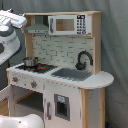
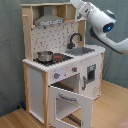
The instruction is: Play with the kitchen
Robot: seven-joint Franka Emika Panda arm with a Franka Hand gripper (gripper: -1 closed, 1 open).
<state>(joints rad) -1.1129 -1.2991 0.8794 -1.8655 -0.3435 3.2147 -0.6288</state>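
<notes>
A grey curtain backs a wooden floor, where the kitchen (image 2: 60, 65) stands with its oven door (image 2: 70, 106) hanging open, seemingly ready for play. The arm (image 2: 102, 22) reaches toward the upper cabinet; I cannot tell the end effector's state.

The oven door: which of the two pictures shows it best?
The second exterior view: the oven door hangs open toward the camera, its window plain to see. In the first exterior view the kitchen is seen from the other side, and only an edge of that door shows.
</notes>
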